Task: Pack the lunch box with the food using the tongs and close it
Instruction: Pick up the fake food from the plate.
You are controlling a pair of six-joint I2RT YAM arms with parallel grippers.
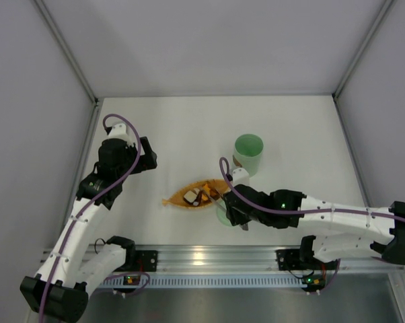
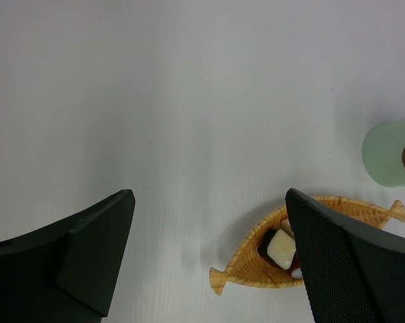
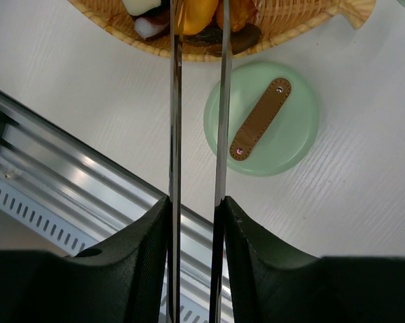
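My right gripper [image 3: 197,203] is shut on the tongs [image 3: 175,121], squeezing their two thin arms nearly parallel. The tips reach into the orange dish [image 3: 122,27] on either side of a bright orange piece of food [image 3: 196,17]; brown and dark pieces [image 3: 239,15] lie beside it. The green lid [image 3: 290,134] with its brown bar handle lies flat on the table just near the dish. Behind the dish, the open lunch box [image 1: 248,153] stands upright. Over bare table to the left, my left gripper [image 2: 209,195] hangs open and holds nothing.
The woven dish [image 2: 246,262] shows in the left wrist view with a white piece [image 2: 282,247] in it. A metal rail [image 1: 202,257] runs along the near edge. Grey walls [image 1: 54,60] close in the table's sides.
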